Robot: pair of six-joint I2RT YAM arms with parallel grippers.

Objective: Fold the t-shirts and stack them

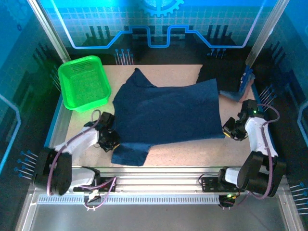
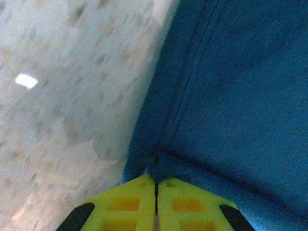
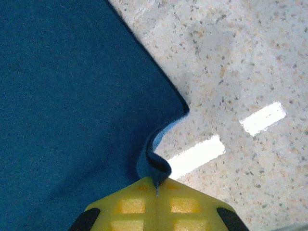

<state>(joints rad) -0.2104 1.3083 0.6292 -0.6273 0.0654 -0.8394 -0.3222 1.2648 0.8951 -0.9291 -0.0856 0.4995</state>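
Observation:
A navy-blue t-shirt [image 1: 166, 113] lies spread flat across the middle of the table, one sleeve toward the back left and one toward the front left. My left gripper [image 1: 111, 139] sits at its near left edge. In the left wrist view its yellow fingers [image 2: 125, 204] meet with a hair-thin slit, and a pinch of the t-shirt [image 2: 231, 96] runs in at the left gripper's [image 2: 156, 179] tips. My right gripper [image 1: 227, 130] is at the shirt's near right corner. There the t-shirt's [image 3: 72, 96] hem curls up into the right gripper [image 3: 156, 182], which is shut on it.
A bright green mesh basket [image 1: 84, 83] stands at the back left, just off the shirt's sleeve. Another dark cloth [image 1: 224, 77] lies bunched at the back right corner. Bare speckled tabletop [image 1: 192, 149] runs along the front, ahead of the metal rail [image 1: 159, 175].

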